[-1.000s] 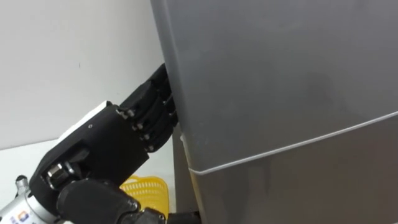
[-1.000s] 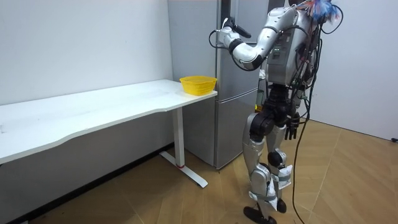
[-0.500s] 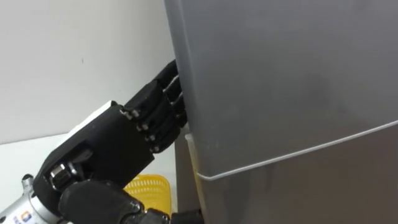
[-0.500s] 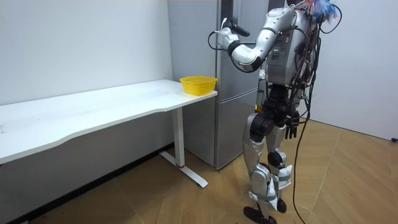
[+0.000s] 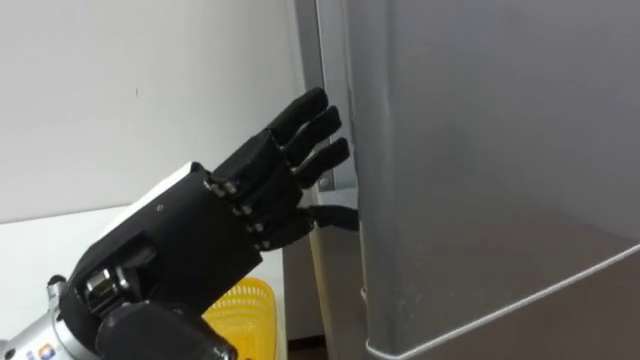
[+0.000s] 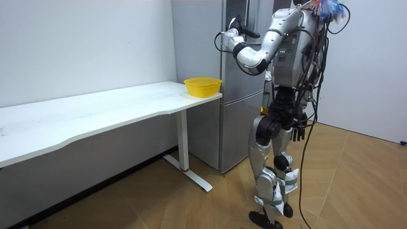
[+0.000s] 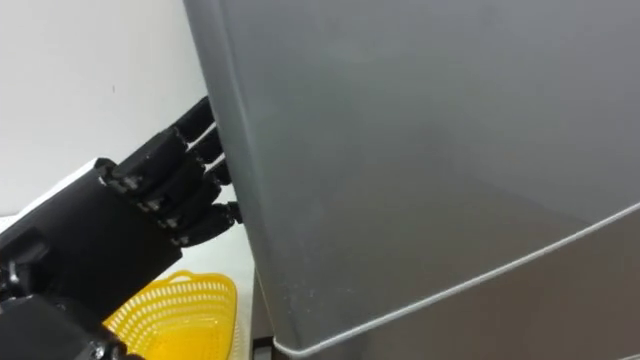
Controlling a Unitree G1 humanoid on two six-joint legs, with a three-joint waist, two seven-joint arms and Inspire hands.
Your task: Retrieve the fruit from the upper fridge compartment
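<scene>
The grey fridge (image 6: 205,70) stands at the table's end, and I stand facing it. Its upper door (image 5: 480,150) is ajar, with a narrow gap along its left edge. My left hand (image 5: 200,240) is raised beside that edge, open, its straight fingers (image 5: 310,125) reaching into the gap and partly hidden behind the door in the right eye view. In the room view this left hand (image 6: 235,28) is up at the top of the fridge. My right hand (image 6: 297,130) hangs by my hip. The fridge's inside is hidden.
A yellow mesh basket (image 5: 240,305) sits on the white table (image 6: 95,114), at the corner beside the fridge. The lower fridge door (image 5: 560,325) is closed under the seam. A white wall runs behind the table, with wooden floor around me.
The upper door's left edge has swung out to the right, opening a gap. My left hand's fingers, earlier tucked behind that edge, now show straight in the gap.
</scene>
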